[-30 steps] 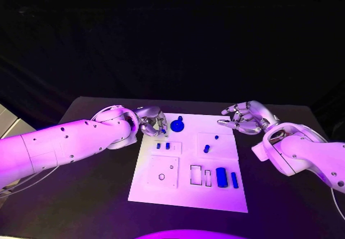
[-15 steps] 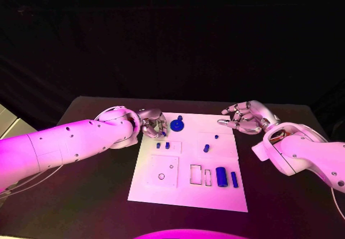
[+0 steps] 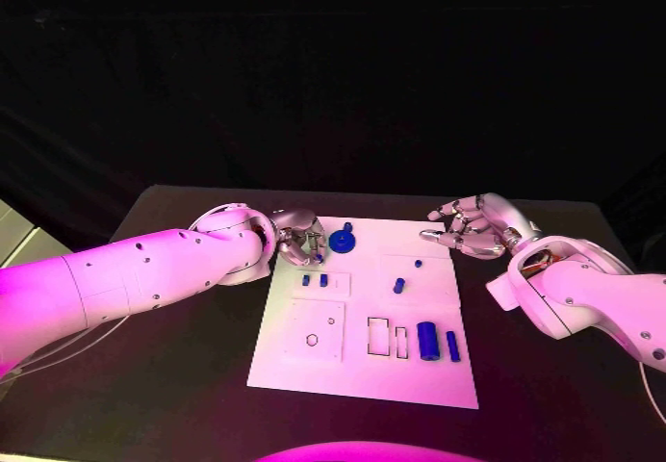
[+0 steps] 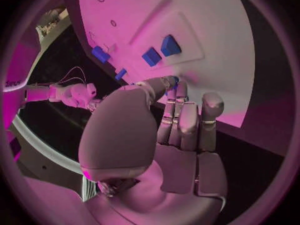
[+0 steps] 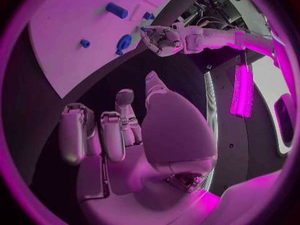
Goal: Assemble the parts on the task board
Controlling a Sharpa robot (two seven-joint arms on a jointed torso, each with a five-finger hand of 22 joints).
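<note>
Board: white task board (image 3: 417, 371) lies flat in the middle of the black table (image 3: 166, 385), long side running away from the robot.
Left hand: left hand (image 3: 297, 239) sits at the board's far left corner, fingers curled together. The left wrist view shows a small blue piece (image 4: 175, 79) pinched at the fingertips (image 4: 167, 81), just above the white surface — held, as far as I can tell.
Right hand: right hand (image 3: 474, 229) hovers off the board's far right corner, over the dark table. Fingers half curled and apart, nothing in them — open.
Round part: a blue disc-shaped part (image 3: 342, 242) stands on the far end of the board, just beside the left hand's fingers.
Small pegs, left: two short blue pegs (image 3: 315, 281) side by side in a raised panel, near the left edge.
Small pegs, right: one blue peg (image 3: 398, 286) on the right-hand panel, a smaller one (image 3: 418, 265) just beyond it.
Near row: a thick blue cylinder (image 3: 427, 343) and a thinner blue bar (image 3: 452, 346) lie parallel, next to two outlined rectangular slots (image 3: 379, 337).
Left panel: square panel (image 3: 317, 330) with a small round hole.
</note>
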